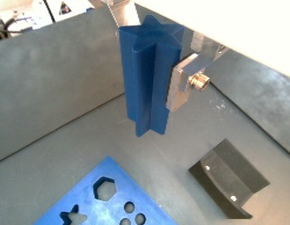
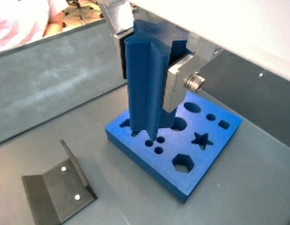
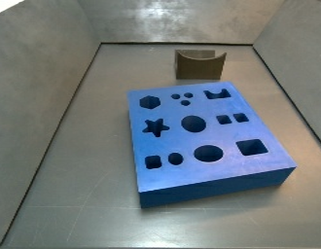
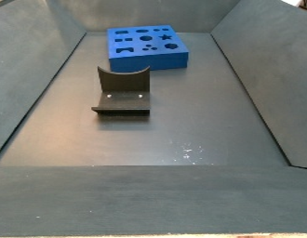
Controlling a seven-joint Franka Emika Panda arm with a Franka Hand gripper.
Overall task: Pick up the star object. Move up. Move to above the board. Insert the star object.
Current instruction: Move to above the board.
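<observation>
The pincer (image 2: 154, 66) pinched the star (image 2: 148, 88) upright, high beside the board (image 2: 183, 167). Recommended: centre over the star hole (image 2: 201, 139), matching its points.

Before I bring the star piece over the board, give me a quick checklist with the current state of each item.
1. Grip: the gripper is shut on the star piece, with a silver finger flat against its side in both wrist views. Ok.
2. Piece hangs roughly upright. Ok.
3. Piece lifted off the floor, lower end free in a wrist view. Ok.
4. Star hole in the board is open, nothing in it. Ok.
5. Piece lined up over the star hole: not yet, the board lies off to one side below. Not ok.
6. Fixture stands apart from the board. Ok.
7. Height above the board: the gripper is out of both side views. Well above. Ok.
</observation>
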